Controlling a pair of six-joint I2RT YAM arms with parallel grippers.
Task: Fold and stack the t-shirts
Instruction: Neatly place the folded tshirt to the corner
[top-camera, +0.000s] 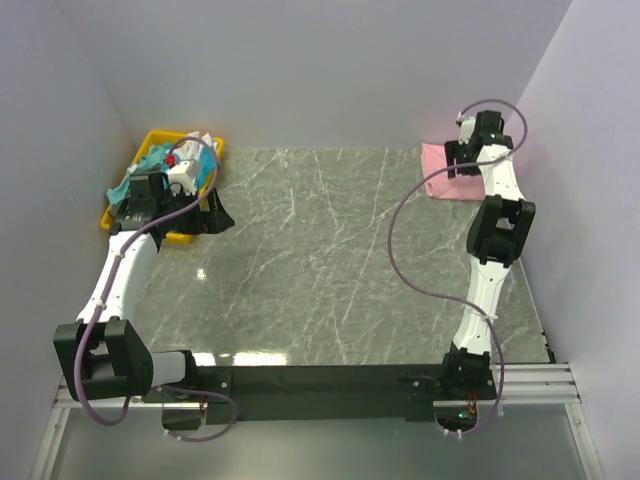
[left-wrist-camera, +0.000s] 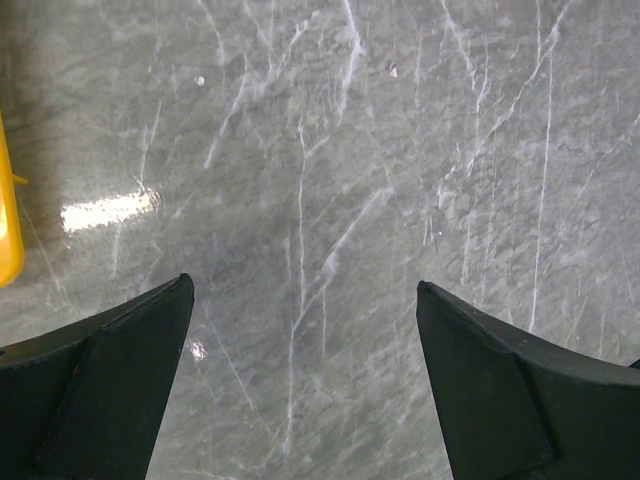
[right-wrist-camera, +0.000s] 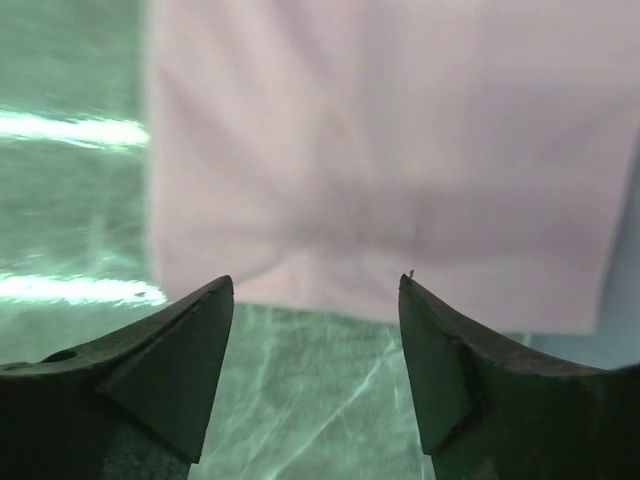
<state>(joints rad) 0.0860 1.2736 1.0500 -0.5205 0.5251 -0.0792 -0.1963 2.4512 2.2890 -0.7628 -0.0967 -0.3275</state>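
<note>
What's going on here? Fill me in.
Two robot arms are working on folding and stacking t-shirts. The right pincer hangs open over the folded pink t-shirt at the far right corner of the table, holding nothing. The left pincer, open and empty, hovers above bare table beside the yellow bin, where a teal t-shirt lies heaped with more cloth.

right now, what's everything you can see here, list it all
pink shirt: one, light pink, folded, table's far right corner
heap of shirts: count unclear, teal and white showing, in the bin
bin: one, yellow, far left corner
table: one, grey-green marble look
walls: three, pale, around the table
cables: two, purple, one along each arm
left arm: white and black, reaching towards the bin
right arm: white and black, reaching to the pink shirt
left end effector: black, open, over bare table
right end effector: black, open, at the pink shirt's edge
</note>
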